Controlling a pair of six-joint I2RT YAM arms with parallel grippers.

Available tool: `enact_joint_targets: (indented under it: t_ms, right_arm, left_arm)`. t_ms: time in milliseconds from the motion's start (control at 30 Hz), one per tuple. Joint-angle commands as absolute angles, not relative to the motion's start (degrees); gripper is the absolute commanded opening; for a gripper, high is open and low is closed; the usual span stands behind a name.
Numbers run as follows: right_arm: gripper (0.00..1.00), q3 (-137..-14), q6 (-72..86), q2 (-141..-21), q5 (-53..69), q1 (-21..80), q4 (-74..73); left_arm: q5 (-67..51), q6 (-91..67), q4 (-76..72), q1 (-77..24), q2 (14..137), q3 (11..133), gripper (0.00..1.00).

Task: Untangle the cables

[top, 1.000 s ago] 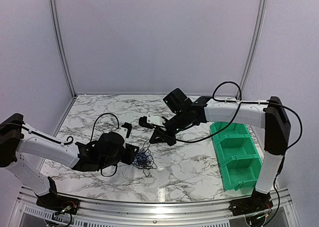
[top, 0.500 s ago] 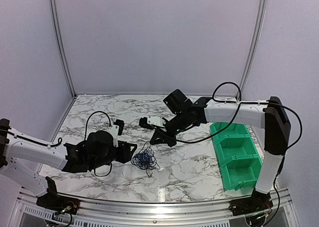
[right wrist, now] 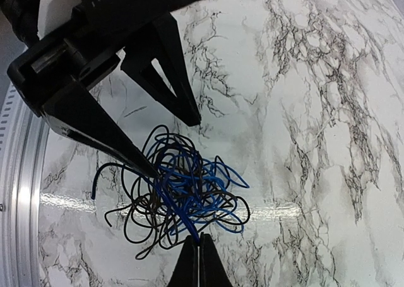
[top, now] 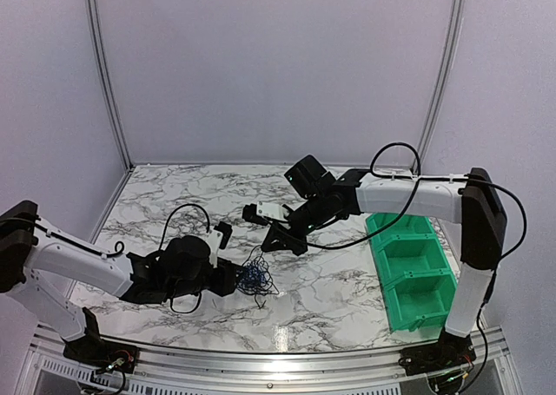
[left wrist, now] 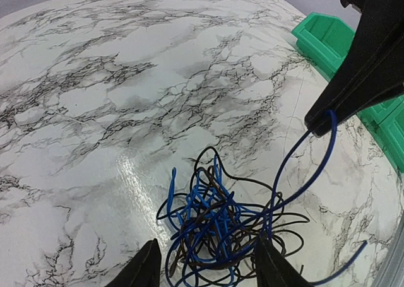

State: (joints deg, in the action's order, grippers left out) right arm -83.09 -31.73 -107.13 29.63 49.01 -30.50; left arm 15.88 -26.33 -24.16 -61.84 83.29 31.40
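Observation:
The cables (top: 252, 276) lie as a small blue and black tangle (left wrist: 221, 227) on the marble table (top: 330, 291). My left gripper (top: 233, 279) is open at the tangle's left edge. In the left wrist view its fingers (left wrist: 146, 269) straddle the near side of the tangle. My right gripper (top: 266, 246) hovers just above and behind the tangle, shut on one blue strand (left wrist: 319, 164) that rises from it. In the right wrist view the closed right gripper (right wrist: 199, 246) pinches that strand (right wrist: 180, 214) over the tangle (right wrist: 183, 189), with the left gripper (right wrist: 173, 147) opposite.
Green bins (top: 408, 273) stand in a row along the table's right side, also visible as a green bin (left wrist: 328, 38) in the left wrist view. A metal rail (top: 261, 365) runs along the table's near edge.
My left gripper opened wider, drew back to the left, then came forward again to the tangle. The right arm held still with its blue strand.

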Motion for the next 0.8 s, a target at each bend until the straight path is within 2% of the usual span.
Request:
enact_joint_targets:
  t_ms: [0, 67, 200, 267, 633, 767]
  right_arm:
    - [0.0, -84.93, -31.54, -107.4, 31.17, 49.39, -30.73]
    - [0.0, -85.71, -32.22, -107.29, 32.76, 49.37, -32.0]
    - [0.0, -88.27, -33.4, -104.02, 35.87, 49.38, -34.5]
    - [0.0, -89.85, -33.68, -102.0, 37.16, 49.35, -35.36]
    - [0.0, -104.9, -35.86, -96.88, 48.09, 49.21, -45.22]
    - [0.0, -107.07, -36.1, -92.63, 48.65, 47.79, -43.74]
  left_arm:
    - [17.2, -25.79, -27.88, -62.05, 87.1, 34.44, 0.52]
    - [17.91, -26.27, -29.16, -62.05, 90.08, 35.7, 0.48]
    - [22.67, -28.72, -38.1, -62.31, 93.57, 33.7, 0.2]
    - [25.09, -29.6, -42.33, -62.31, 94.93, 32.54, 0.14]
    - [24.93, -29.49, -42.58, -62.31, 102.78, 34.91, 0.11]
    - [25.86, -29.36, -42.71, -62.31, 103.31, 34.25, 0.11]
